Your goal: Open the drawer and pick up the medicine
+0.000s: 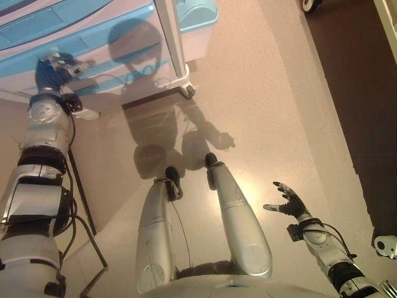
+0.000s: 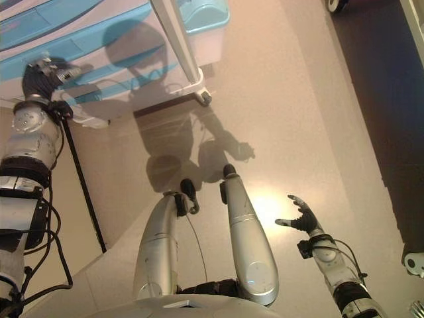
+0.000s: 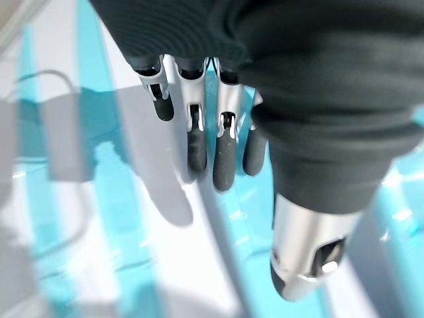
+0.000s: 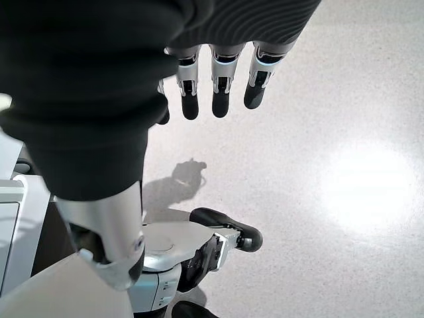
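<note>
A white cart with light-blue drawer fronts [image 1: 111, 37] stands at the far left; its drawers look shut and no medicine shows in any view. My left hand [image 1: 54, 67] is stretched out to a drawer front, its fingers [image 3: 196, 132] straight and spread just in front of the blue and white face [image 3: 112, 225], holding nothing. My right hand [image 1: 289, 202] hangs low at the right over the bare floor, its fingers [image 4: 218, 83] straight and empty.
The cart's corner caster [image 1: 189, 92] rests on the beige floor. A dark floor strip [image 1: 366, 93] runs along the right side. A small white object [image 1: 386, 245] lies at the lower right and a wheel [image 1: 309, 5] shows at the top.
</note>
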You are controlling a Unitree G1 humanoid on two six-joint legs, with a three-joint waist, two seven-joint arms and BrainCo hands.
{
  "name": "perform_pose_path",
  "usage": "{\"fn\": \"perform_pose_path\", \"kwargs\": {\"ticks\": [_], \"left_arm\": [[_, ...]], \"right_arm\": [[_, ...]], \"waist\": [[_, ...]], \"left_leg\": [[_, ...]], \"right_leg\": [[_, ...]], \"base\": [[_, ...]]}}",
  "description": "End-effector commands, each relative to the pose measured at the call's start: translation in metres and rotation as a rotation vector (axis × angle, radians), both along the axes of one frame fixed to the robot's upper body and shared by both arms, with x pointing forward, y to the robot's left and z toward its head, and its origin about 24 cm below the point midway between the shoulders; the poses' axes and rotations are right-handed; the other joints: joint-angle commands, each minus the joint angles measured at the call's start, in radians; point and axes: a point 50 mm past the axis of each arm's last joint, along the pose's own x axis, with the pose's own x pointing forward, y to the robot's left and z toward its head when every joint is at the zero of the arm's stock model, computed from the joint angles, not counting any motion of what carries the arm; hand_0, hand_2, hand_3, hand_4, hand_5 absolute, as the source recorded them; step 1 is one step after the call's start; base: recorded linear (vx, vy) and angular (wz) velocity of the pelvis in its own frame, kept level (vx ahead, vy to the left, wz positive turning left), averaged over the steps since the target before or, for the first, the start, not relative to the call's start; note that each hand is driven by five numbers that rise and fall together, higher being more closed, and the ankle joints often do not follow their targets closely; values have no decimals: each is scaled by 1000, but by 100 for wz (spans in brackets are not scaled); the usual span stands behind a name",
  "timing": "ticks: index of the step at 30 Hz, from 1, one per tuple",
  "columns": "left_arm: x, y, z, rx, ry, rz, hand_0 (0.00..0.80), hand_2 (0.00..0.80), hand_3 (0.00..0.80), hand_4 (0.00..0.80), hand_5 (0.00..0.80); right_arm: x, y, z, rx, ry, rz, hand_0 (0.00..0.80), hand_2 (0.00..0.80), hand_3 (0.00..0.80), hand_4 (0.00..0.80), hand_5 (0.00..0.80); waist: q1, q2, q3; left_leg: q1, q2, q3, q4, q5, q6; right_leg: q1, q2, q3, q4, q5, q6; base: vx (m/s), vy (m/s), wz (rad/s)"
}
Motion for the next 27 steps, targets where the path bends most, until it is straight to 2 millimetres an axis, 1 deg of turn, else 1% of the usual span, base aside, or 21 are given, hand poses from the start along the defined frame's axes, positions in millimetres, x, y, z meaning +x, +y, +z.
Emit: {"fn": "perform_pose_path", "kwargs": {"ticks": [1,4,8,9,12,13,15,16,18,19,20,21,22,24,25,27], "left_arm": [[-20,23,35,-7,-210,120,0,0,0,0,0],[-19,21,30,16,-182,121,0,0,0,0,0],[-19,22,22,-8,-158,85,0,0,0,0,0],[-19,21,17,-33,-154,56,0,0,0,0,0],[-17,16,-3,-44,-103,-29,0,0,0,0,0],[-16,10,-18,-55,-79,-75,0,0,0,0,0],[-18,6,-36,-106,-65,-124,0,0,0,0,0],[-22,0,-63,-147,-21,-199,0,0,0,0,0],[-33,-11,-106,-191,56,-256,0,0,0,0,0],[-42,-18,-130,-213,89,-286,0,0,0,0,0],[-54,-28,-160,-270,130,-309,0,0,0,0,0],[-58,-31,-169,-296,145,-310,0,0,0,0,0],[-75,-41,-200,-331,207,-313,0,0,0,0,0],[-96,-51,-235,-372,301,-308,0,0,0,0,0],[-112,-59,-256,-403,375,-310,0,0,0,0,0],[-138,-69,-288,-409,525,-302,0,0,0,0,0]], "right_arm": [[-21,9,-13,18,27,13,0,0,0,0,0],[-20,11,-12,22,22,19,0,0,0,0,0],[-20,14,-12,24,13,21,0,0,0,0,0],[-20,15,-11,28,10,20,0,0,0,0,0],[-18,18,-10,44,-2,15,0,0,0,0,0],[-17,19,-9,61,-14,7,0,0,0,0,0],[-15,21,-6,94,-35,11,0,0,0,0,0],[-13,23,-5,143,-47,8,0,0,0,0,0],[-12,25,-5,196,-52,6,0,0,0,0,0],[-13,25,-6,215,-50,2,0,0,0,0,0],[-15,25,-8,238,-46,-1,0,0,0,0,0],[-16,25,-8,246,-47,0,0,0,0,0,0],[-19,24,-12,263,-28,-14,0,0,0,0,0],[-23,23,-17,278,1,-13,0,0,0,0,0],[-26,22,-21,277,21,-11,0,0,0,0,0],[-30,20,-26,265,55,-17,0,0,0,0,0]], "waist": [[-16,-13,-99],[-11,-12,-100],[-5,-11,-97],[-3,-11,-96],[5,-8,-94],[11,-5,-92],[19,-1,-92],[28,-1,-96],[41,3,-102],[49,5,-108],[61,5,-116],[64,6,-118],[78,6,-133],[91,4,-151],[101,1,-167],[117,-2,-196]], "left_leg": [[66,-68,93,-63,-63,120],[75,-72,93,-71,-64,121],[94,-75,94,-83,-65,122],[100,-76,95,-86,-66,121],[118,-82,92,-98,-64,118],[129,-86,89,-110,-61,118],[145,-92,84,-125,-58,118],[157,-96,89,-144,-31,119],[194,-103,79,-168,-25,114],[217,-108,74,-185,-21,111],[244,-114,67,-201,-18,106],[253,-116,64,-206,-17,104],[292,-123,56,-228,-14,100],[336,-128,48,-253,-7,92],[369,-133,37,-274,-1,87],[423,-140,21,-315,10,78]], "right_leg": [[52,7,-17,-74,3,-7],[60,8,-16,-77,0,-6],[78,7,-17,-79,-4,-3],[83,5,-18,-80,-5,-1],[105,2,-20,-86,-8,2],[117,0,-23,-90,-10,2],[132,-2,-25,-96,-12,2],[146,-7,-31,-115,9,-3],[184,-14,-35,-128,6,-1],[210,-21,-39,-142,6,0],[243,-33,-46,-159,5,1],[255,-37,-49,-166,4,2],[302,-52,-61,-189,3,4],[358,-69,-78,-218,2,5],[401,-79,-89,-243,2,4],[466,-91,-109,-283,3,3]], "base": [[0,0,0],[0,0,0],[0,0,0],[0,0,0],[-1,-43,3],[-17,-50,4],[-67,-77,5],[-104,-109,7],[-34,-110,7],[54,-106,4],[54,-93,4],[83,-106,11],[79,-84,21],[103,-99,24],[113,-106,21],[92,-94,31]]}}
